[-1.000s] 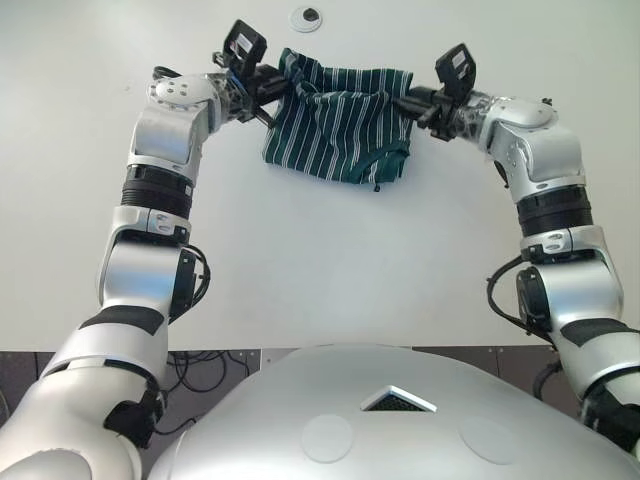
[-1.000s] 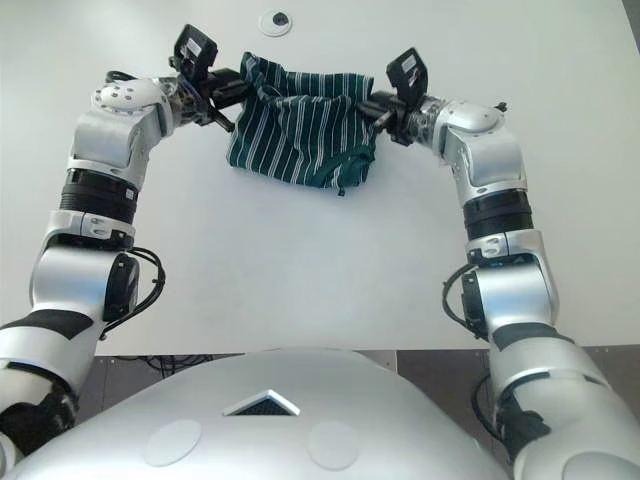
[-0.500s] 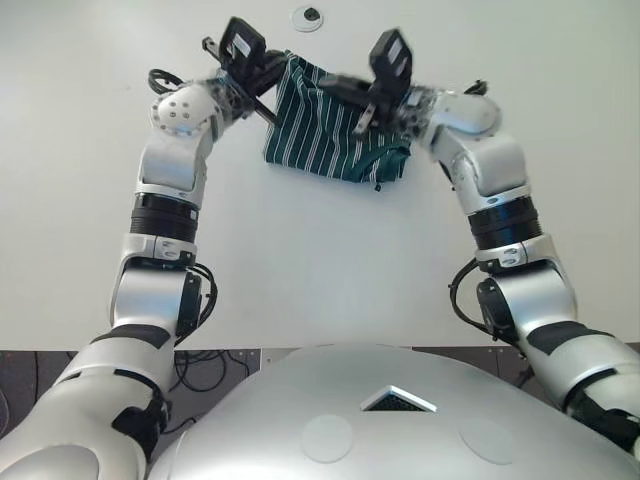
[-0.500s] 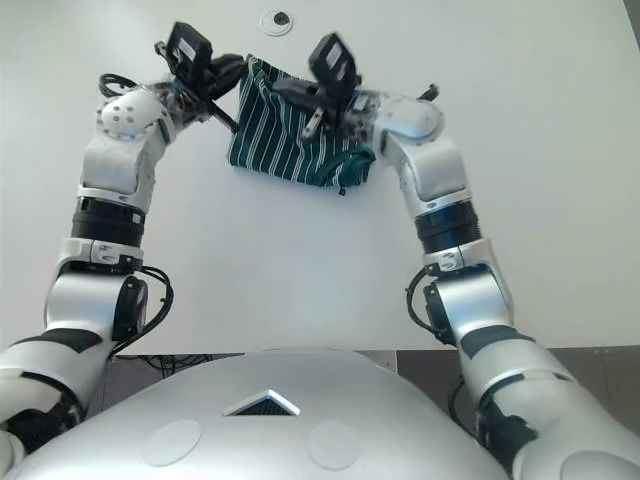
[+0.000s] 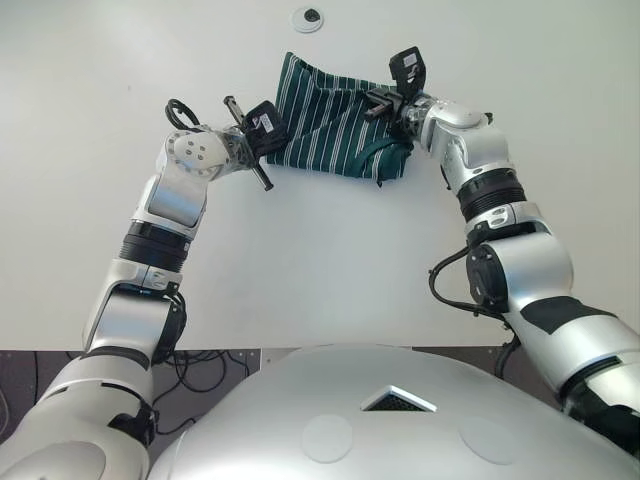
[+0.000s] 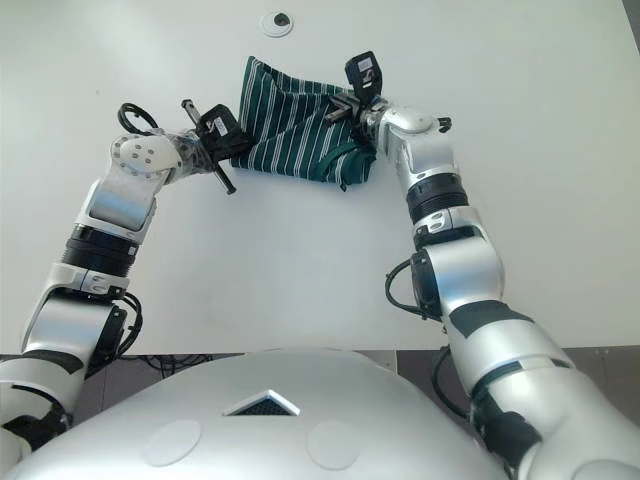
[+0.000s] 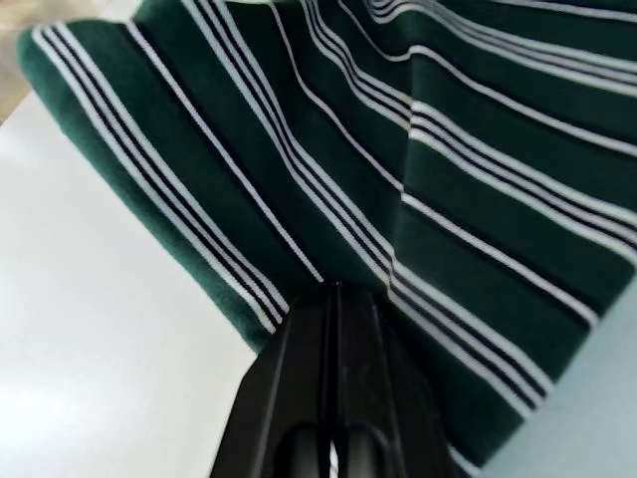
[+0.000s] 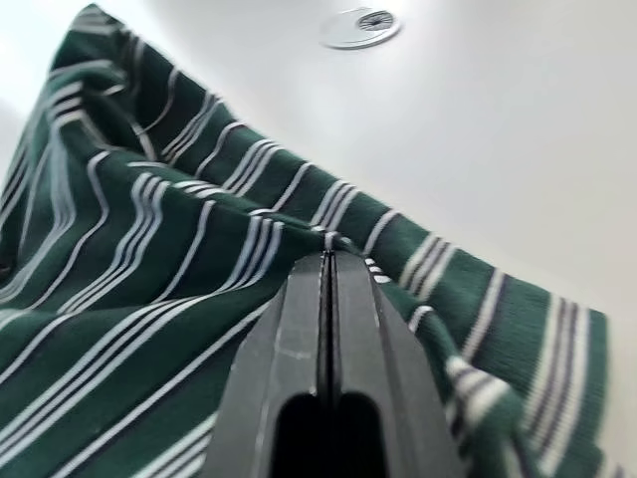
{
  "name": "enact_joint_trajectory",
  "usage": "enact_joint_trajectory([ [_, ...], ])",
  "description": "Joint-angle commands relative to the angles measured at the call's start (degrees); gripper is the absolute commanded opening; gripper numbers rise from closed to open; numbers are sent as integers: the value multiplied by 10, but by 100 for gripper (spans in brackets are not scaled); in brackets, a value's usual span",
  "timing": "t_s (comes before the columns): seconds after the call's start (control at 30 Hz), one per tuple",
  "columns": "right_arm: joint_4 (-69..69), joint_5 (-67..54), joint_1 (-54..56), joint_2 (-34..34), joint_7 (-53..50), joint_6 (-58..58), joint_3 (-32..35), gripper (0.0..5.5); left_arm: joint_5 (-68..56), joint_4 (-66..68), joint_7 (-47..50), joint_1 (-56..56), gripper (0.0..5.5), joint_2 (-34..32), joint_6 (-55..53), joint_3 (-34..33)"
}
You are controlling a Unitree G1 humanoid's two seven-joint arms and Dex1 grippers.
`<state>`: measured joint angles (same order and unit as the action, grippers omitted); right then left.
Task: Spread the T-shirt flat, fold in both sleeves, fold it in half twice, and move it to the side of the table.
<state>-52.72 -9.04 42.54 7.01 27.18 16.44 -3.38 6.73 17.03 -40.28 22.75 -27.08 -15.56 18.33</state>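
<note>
The T-shirt [image 5: 335,125], dark green with thin white stripes, lies in a rumpled, roughly folded bundle on the white tabletop [image 5: 320,270]. It sits toward the far edge, about midway between the left and right edges. A small round cap [image 5: 308,17] set into the tabletop is just beyond it, close to the far edge and apart from the cloth. The bundle is not flat: ridges and creases run across its top, and a plain green band curls along its near right corner.

My left gripper [image 7: 331,289] is at the near left corner of the bundle. Its two black fingers [image 7: 294,358] are pressed together with no gap between them, and their tips meet the striped edge where a crease begins. I cannot tell whether any cloth is caught between the tips (the cloth hides the very ends).

My right gripper [image 8: 325,259] is over the right part of the bundle, nearer its far side, with the arm reaching in from the right. Its fingers [image 8: 289,349] are likewise closed tight against each other. Their tips rest on a raised fold of the striped cloth, and I cannot tell whether that fold is pinched or merely touched.

My two grippers are at opposite ends of the bundle, with the striped cloth between them.
</note>
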Motion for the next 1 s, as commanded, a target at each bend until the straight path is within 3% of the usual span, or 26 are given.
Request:
enact_joint_trajectory([
  [0.03, 35, 1, 7, -17, 11, -58, 7, 0, 9, 27, 2, -9, 3, 1, -8, 0],
  [0.27, 122, 18, -28, -46, 107, -77, -50, 0, -2, 29, 19, 2, 3, 17, -5, -22],
  [0.33, 84, 49, -24, -40, 89, -54, -68, 0, -12, 26, 31, 8, 3, 22, -2, -38],
  [0.47, -40, 78, 0, -7, -11, -7, -41, 0, -41, 8, 61, 21, 3, 26, -4, -98],
  [0.6, -78, 97, -20, 36, -31, -13, -33, 0, -60, -12, 96, 27, 3, 28, -10, -145],
  [0.7, -89, 86, -50, 95, -60, -19, 2, 0, -68, -31, 106, 24, 3, 25, -20, -162],
  [0.87, -105, 39, -119, 227, -183, -34, 126, 0, -75, -67, 123, -19, 3, 20, -33, -183],
  [1.0, -36, 32, -138, 234, -249, -101, 165, 0, -84, -94, 142, -49, 3, 26, -51, -201],
])
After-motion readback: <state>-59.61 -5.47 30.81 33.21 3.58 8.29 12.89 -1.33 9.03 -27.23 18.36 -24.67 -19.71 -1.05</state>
